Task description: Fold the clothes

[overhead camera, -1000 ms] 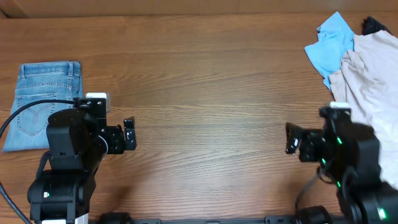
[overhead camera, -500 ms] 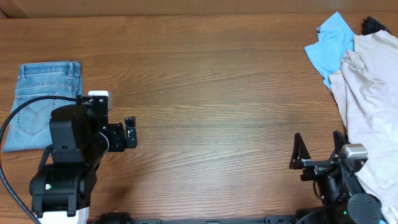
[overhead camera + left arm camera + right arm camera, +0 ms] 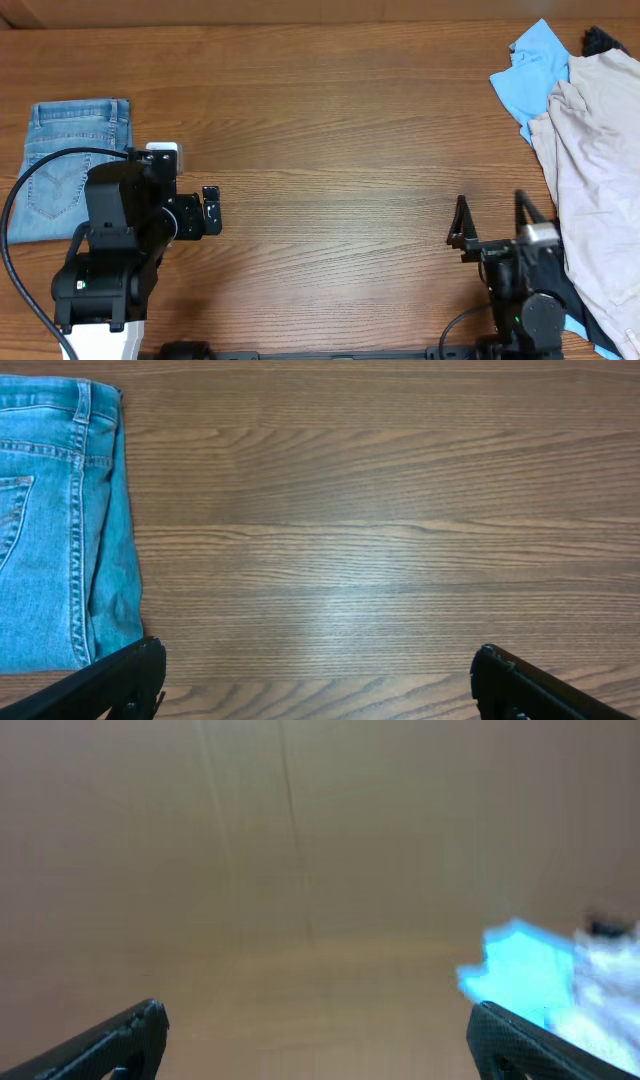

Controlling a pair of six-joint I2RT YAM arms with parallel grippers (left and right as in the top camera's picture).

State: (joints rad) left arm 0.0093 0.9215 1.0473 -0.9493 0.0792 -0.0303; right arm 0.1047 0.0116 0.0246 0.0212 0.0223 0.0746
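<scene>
The light-blue denim jeans (image 3: 60, 155) lie folded into a compact rectangle at the far left of the table; they also show in the left wrist view (image 3: 55, 520). My left gripper (image 3: 210, 212) is open and empty, to the right of the jeans; in the left wrist view its fingers (image 3: 318, 685) are wide apart over bare wood. My right gripper (image 3: 490, 222) is open and empty near the table's front right. In the blurred right wrist view its fingers (image 3: 318, 1040) are spread with nothing between them.
A sky-blue shirt (image 3: 530, 72) and a large beige garment (image 3: 600, 150) lie heaped at the right side of the table. The shirt shows blurred in the right wrist view (image 3: 525, 970). A dark item (image 3: 600, 40) peeks out at the back right corner.
My right arm has tipped up, so its fingers point away from me. My left arm has barely moved.
</scene>
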